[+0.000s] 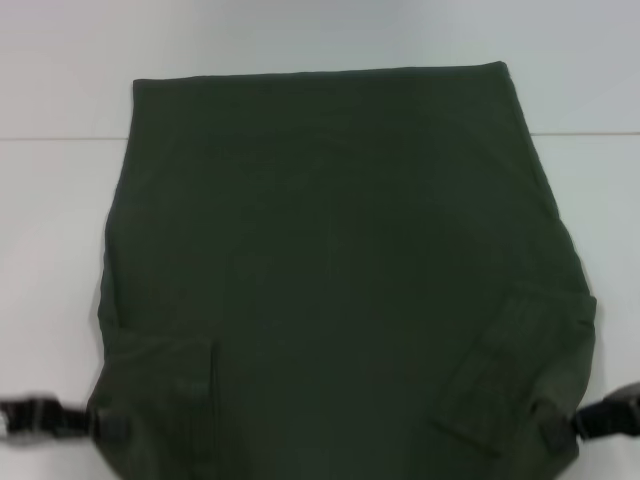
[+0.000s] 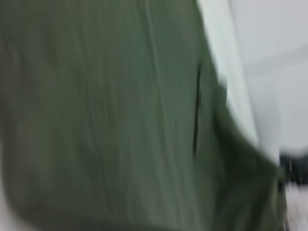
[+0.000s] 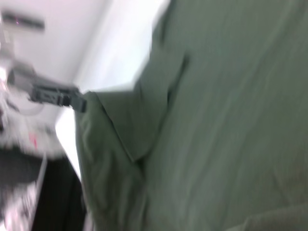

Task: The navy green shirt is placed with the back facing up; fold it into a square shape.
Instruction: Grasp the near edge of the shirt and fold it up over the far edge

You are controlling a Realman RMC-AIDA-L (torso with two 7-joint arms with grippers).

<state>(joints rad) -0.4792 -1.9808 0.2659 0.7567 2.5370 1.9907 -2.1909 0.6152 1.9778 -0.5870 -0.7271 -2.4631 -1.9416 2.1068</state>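
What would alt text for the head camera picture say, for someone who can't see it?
A dark green shirt lies plain side up on a white table, its sleeves folded inward. At its near corners, the left pincer and right pincer each grip the fabric.

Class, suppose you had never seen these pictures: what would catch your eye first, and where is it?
The large dark olive-green soft-fabric shirt fills most of the head view, spread on the white table with both sleeves folded inward. At its near corners the black left gripper and black right gripper each pinch the fabric, one on each side.
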